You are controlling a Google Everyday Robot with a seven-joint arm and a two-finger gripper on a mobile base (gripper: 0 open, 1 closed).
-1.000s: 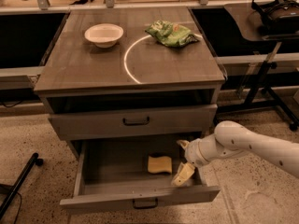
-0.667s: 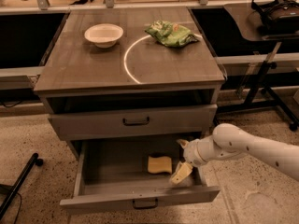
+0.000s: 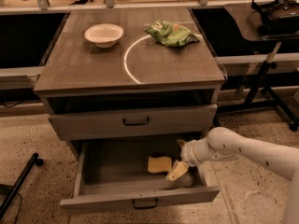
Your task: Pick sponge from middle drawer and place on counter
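Observation:
The sponge [image 3: 159,164], a small pale-yellow pad, lies flat in the tray of the pulled-out middle drawer [image 3: 140,197], right of centre. My gripper [image 3: 179,157] is down inside the drawer, just right of the sponge. It is open, with one pale finger [image 3: 177,171] beside the sponge's right edge and the other [image 3: 181,143] further back. Nothing is held. The white arm reaches in from the right. The counter [image 3: 93,64] above is grey-brown wood grain with a thin white arc [image 3: 128,59].
A white bowl [image 3: 103,34] stands at the counter's back left and a green wrinkled snack bag [image 3: 171,33] at the back right. The drawer above [image 3: 135,121] is shut. A black stand leg [image 3: 18,185] is on the floor at left, and a table frame [image 3: 266,73] at right.
My gripper has shifted slightly left, closer to the sponge. The sponge has not moved.

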